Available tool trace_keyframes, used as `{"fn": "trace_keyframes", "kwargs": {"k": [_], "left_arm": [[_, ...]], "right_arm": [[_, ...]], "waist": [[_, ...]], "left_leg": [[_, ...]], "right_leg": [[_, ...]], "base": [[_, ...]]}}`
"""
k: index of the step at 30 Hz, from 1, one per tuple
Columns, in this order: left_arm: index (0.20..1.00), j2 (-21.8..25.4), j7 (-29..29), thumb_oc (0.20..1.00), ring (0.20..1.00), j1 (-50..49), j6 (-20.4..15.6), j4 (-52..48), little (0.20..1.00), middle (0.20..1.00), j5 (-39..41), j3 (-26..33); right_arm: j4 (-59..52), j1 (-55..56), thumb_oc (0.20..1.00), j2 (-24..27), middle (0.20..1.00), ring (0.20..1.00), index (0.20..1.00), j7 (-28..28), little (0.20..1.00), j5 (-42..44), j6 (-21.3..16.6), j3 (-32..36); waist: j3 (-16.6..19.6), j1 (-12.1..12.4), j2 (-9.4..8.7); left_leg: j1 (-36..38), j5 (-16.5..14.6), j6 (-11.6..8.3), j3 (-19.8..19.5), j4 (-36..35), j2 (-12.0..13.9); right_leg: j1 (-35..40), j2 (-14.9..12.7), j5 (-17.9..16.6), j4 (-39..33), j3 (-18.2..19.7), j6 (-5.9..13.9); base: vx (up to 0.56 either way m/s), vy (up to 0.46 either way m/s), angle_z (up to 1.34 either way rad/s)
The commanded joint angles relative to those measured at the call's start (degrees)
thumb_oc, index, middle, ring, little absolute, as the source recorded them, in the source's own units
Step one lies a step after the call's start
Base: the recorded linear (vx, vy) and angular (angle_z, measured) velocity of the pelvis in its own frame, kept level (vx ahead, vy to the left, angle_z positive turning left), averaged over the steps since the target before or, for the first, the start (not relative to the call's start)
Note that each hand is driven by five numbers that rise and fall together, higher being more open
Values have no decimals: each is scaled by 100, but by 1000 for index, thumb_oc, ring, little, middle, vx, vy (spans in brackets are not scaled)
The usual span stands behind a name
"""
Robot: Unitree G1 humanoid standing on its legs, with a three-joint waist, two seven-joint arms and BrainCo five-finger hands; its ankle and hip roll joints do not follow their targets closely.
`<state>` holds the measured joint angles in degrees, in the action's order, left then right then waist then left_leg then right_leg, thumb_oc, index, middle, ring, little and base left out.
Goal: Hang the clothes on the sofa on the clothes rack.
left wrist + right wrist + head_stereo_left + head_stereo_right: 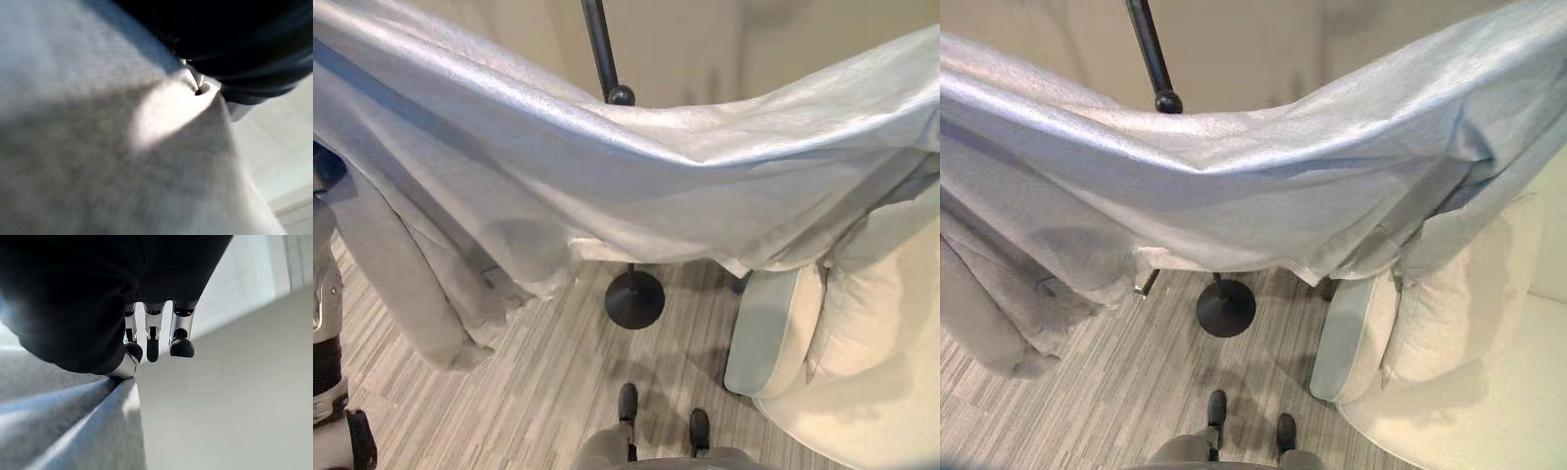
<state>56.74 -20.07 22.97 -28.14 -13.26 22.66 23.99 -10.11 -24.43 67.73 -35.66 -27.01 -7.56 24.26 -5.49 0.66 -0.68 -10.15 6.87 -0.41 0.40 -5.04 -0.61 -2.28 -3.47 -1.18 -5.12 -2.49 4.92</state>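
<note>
A large pale grey garment (636,176) is stretched wide across the view, sagging in the middle, with a sleeve hanging down at the left (421,294). The clothes rack's black pole (599,44) rises behind it, and the pole's knob (621,95) sits just at the cloth's top edge. The rack's round black base (634,299) stands on the floor below. My right hand (182,340) has curled fingers, and its thumb pinches the garment's edge (73,421). My left hand (244,44) lies against the cloth (122,147), which covers all past its dark cover.
The cream sofa (862,392) fills the lower right, with a pale cushion (769,333) leaning at its near end, close to the rack's base. Striped wood floor (538,392) lies open to the left of the base. A beige wall stands behind the rack.
</note>
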Motion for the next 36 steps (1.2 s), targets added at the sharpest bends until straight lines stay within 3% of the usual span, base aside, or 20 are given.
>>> {"fn": "trace_keyframes", "kwargs": {"k": [1,5,6,8,9,10,13,14,17,18,21,29,36], "left_arm": [[200,619,-157,200,200,808,-228,213,200,200,292,-643],[200,1086,-502,200,200,2417,-156,1331,200,200,411,-1948],[200,1281,-623,200,200,3156,-77,1963,200,200,433,-2589],[200,1446,-718,200,200,3937,60,2713,200,200,533,-3293],[200,1452,-713,200,200,4108,34,2848,200,200,566,-3418],[200,1597,-661,200,200,5719,485,4416,200,200,625,-4940],[200,1515,-498,200,200,6506,717,5170,200,200,538,-5694],[200,1429,-357,200,200,7177,989,5798,200,200,211,-6459],[200,1369,-298,200,200,7585,1052,6126,200,200,55,-6912],[200,1254,-257,200,200,7742,1175,6482,200,200,-86,-7162],[200,1016,-166,200,200,7964,1317,6907,200,200,-374,-7496],[200,657,-390,200,200,7479,1404,6609,200,200,-993,-7339],[200,763,-521,200,200,7158,1445,6522,200,200,-1064,-7050]], "right_arm": [[425,-947,200,768,200,200,200,-227,200,189,224,-630],[1565,-2774,200,1349,200,200,200,-307,200,662,378,-2263],[2192,-3868,200,1464,200,200,200,-333,200,910,407,-3272],[2910,-5016,200,1392,200,200,200,-288,200,1268,466,-4417],[3078,-5453,200,1370,200,200,200,-304,200,1309,444,-4827],[4680,-7547,200,854,200,200,200,-10,200,2009,453,-7065],[5562,-8330,200,424,200,200,200,292,200,2280,515,-8042],[6294,-8777,200,9,200,200,200,591,200,2374,597,-8698],[6589,-8929,200,-95,200,200,200,672,200,2406,571,-8870],[6847,-8991,200,-384,200,200,200,778,200,2393,603,-9013],[7139,-8932,200,-639,200,200,200,912,200,2410,587,-9074],[6746,-8073,200,-868,200,200,200,838,200,2084,638,-8520],[6436,-7774,200,-741,200,200,200,800,200,2028,633,-8372]], "waist": [[553,160,-239],[611,203,-340],[637,205,-393],[658,188,-440],[659,176,-413],[677,133,-332],[587,131,-251],[541,134,-232],[513,140,-246],[454,136,-255],[346,140,-263],[-121,140,-263],[-223,135,-267]], "left_leg": [[746,-743,-419,402,4,150],[772,-755,-431,430,4,153],[791,-799,-436,435,4,156],[761,-702,-431,479,4,162],[795,-801,-438,465,4,160],[759,-737,-457,502,4,194],[728,-703,-474,506,4,203],[640,-655,-486,507,4,205],[587,-638,-490,505,4,212],[517,-607,-493,501,4,219],[361,-551,-495,484,4,228],[-103,-377,-485,405,4,250],[-186,-345,-472,409,4,241]], "right_leg": [[292,-221,140,12,-83,528],[311,-228,117,12,-120,555],[327,-229,142,12,-106,564],[292,-230,62,12,-122,563],[327,-232,146,12,-118,574],[289,-224,118,12,-112,583],[260,-214,88,12,-115,588],[169,-190,43,12,-72,583],[111,-182,22,12,-63,579],[39,-176,-4,12,-50,577],[-102,-164,-42,12,-32,567],[-559,-108,-158,12,37,522],[-691,-81,-194,12,134,505]], "base": [[0,0,0],[29,-1,1],[0,0,0],[16,0,-1],[66,6,1],[72,7,4],[0,0,0],[-16,-7,4],[-21,-10,3],[-33,-7,7],[-86,-14,4],[-83,-12,-1],[-1,1,-4]]}}
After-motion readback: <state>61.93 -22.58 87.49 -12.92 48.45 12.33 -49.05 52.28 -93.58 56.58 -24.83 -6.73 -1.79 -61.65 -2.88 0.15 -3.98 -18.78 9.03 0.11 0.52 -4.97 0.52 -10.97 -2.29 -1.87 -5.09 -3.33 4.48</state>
